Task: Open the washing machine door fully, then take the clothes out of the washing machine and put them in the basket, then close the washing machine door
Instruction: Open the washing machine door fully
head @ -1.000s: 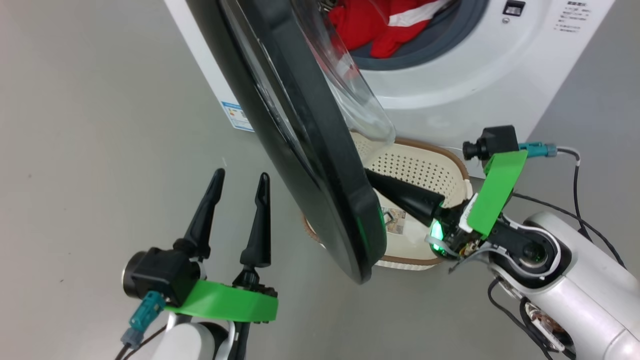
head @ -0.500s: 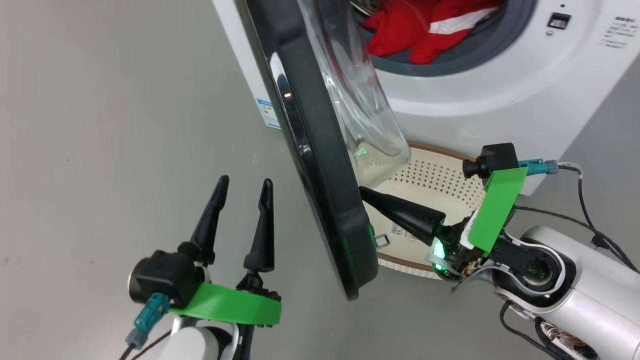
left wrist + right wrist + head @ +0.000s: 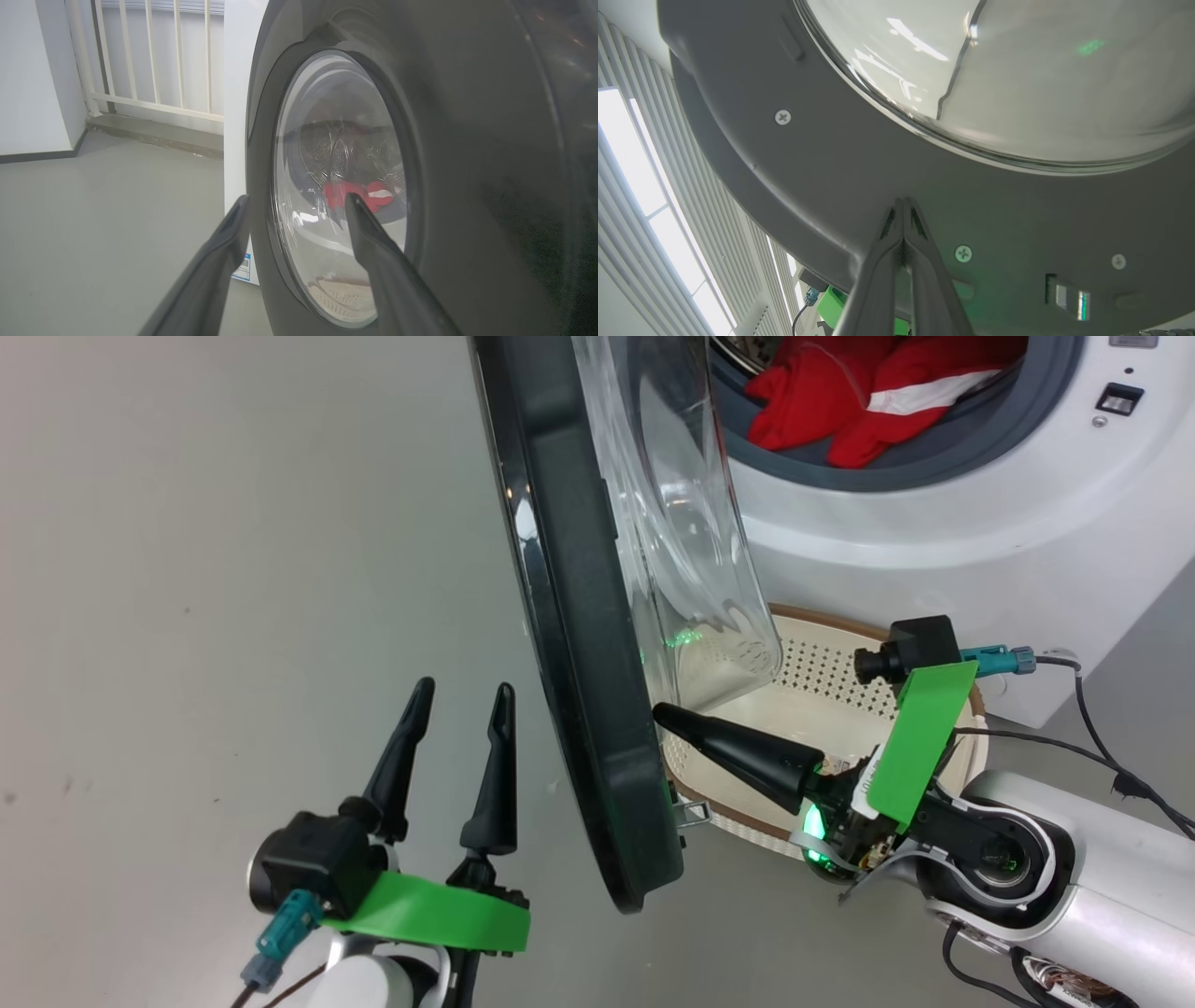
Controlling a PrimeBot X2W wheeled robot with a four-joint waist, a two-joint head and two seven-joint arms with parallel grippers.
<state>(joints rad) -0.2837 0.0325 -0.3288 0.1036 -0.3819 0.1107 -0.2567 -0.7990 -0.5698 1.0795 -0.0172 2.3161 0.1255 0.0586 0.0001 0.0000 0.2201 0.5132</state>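
The washing machine door [image 3: 579,644] stands partly open, its black rim edge-on and its glass porthole [image 3: 691,551] bulging toward the white washing machine [image 3: 934,523]. Red clothes [image 3: 840,392] with a white stripe lie in the drum. My right gripper [image 3: 665,717] is shut, its tip pressed against the door's inner grey face [image 3: 903,201] just below the glass. The cream basket [image 3: 822,681] sits on the floor under the door and behind that gripper. My left gripper [image 3: 462,695] is open on the door's outer side, facing the porthole [image 3: 336,186], holding nothing.
Grey floor [image 3: 233,569] spreads to the left of the door. A white railing [image 3: 154,60] and wall stand beyond the machine's side. Cables [image 3: 1074,728] trail from my right wrist near the machine's front.
The door has swung further open, away from the drum, with my right gripper's tip following against its inner face. The head view has shifted, so the machine sits further right. The left gripper has shifted and turned slightly.
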